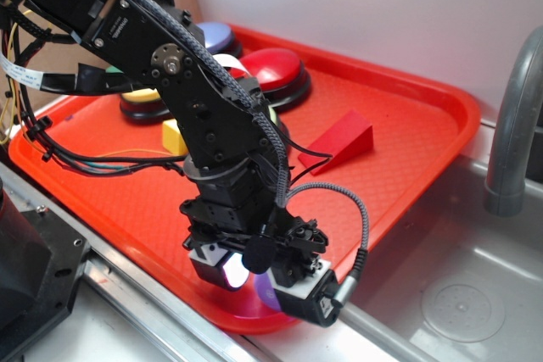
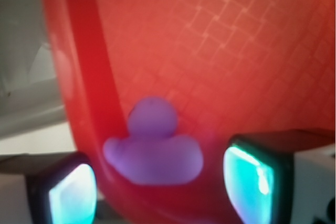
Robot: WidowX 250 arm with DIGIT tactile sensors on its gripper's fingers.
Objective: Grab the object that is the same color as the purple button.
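- The robot arm is reaching down over the near edge of a red tray [image 1: 399,175], its gripper [image 1: 254,273] poised low above the small purple object [image 2: 152,150] that matches the pale violet dome of the purple button [image 1: 216,37] at the tray's far end.
- Judged from this, the approach is ending and the grasp itself is not yet made: the jaws are standing wide apart, gripping nothing.
- In the wrist view the purple piece is lying between the two glowing finger pads [image 2: 247,177], slightly nearer the left-hand one, and it is sitting right against the tray's raised rim [image 2: 89,77].
- In the exterior view only a sliver of purple is showing beneath the jaws, at the tray's near corner; whether the pads are touching the tray floor cannot be told.
- The next move seems to call for a small final descent and a squeeze centred on the rounded body; the sloping rim beside it could crowd one finger or let the glossy piece slip.
- The forearm is angling steeply downward with the wrist pointing nearly straight at the tray, cables trailing alongside.
- A red wedge [image 1: 344,140], a yellow block [image 1: 174,136] and a red button [image 1: 273,69] are lying well behind the jaws.
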